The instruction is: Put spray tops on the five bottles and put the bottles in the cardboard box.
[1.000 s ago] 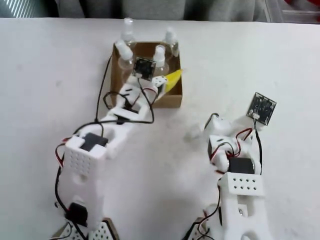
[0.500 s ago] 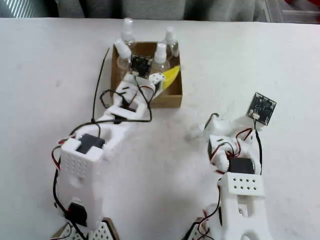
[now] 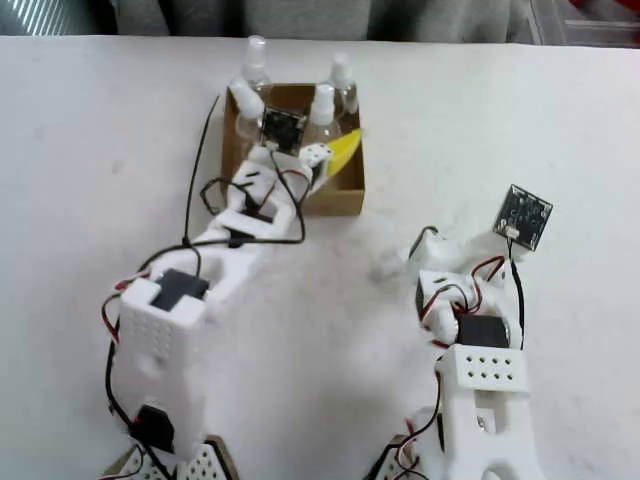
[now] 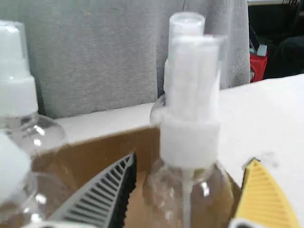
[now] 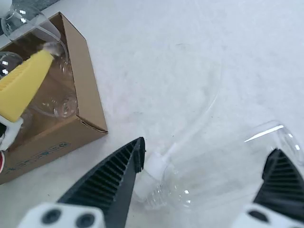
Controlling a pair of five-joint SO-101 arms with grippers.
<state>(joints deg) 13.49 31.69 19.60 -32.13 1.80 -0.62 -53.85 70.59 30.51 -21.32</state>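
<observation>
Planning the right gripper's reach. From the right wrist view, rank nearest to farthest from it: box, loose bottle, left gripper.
1. Loose bottle, lying within the open right gripper.
2. Box, farther off on the table.
3. Left gripper, inside the box.

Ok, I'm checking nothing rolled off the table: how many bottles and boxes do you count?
Upright bottles: 4
Lying bottle: 1
Cardboard box: 1
Total: 6
</observation>
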